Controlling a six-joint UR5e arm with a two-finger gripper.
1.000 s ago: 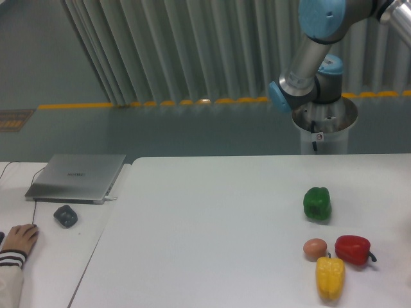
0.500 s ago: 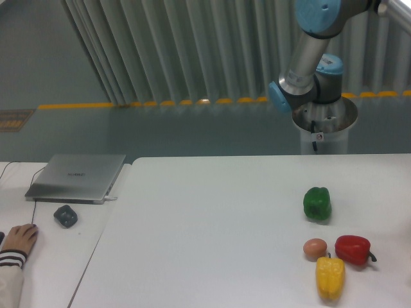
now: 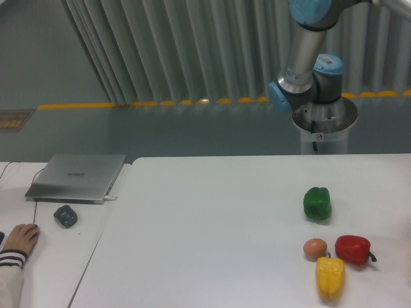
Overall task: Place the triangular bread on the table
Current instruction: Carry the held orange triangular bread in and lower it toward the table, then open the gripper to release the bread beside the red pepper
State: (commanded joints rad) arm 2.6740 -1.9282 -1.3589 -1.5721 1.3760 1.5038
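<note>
The triangular bread is out of view. The white table (image 3: 212, 224) fills the lower right of the camera view. Only the arm's base and lower links (image 3: 307, 70) show behind the table's far edge; the arm runs up and out of the top right of the frame. The gripper itself is not in view.
On the table's right side lie a green pepper (image 3: 317, 203), a tan egg (image 3: 314, 248), a red pepper (image 3: 353, 249) and a yellow pepper (image 3: 330, 277). To the left, a smaller desk holds a grey laptop (image 3: 77, 177), a mouse (image 3: 65, 215) and a person's hand (image 3: 19, 239).
The arm's upper link has swung upward and further out of the top of the frame. The objects on the table have not moved.
</note>
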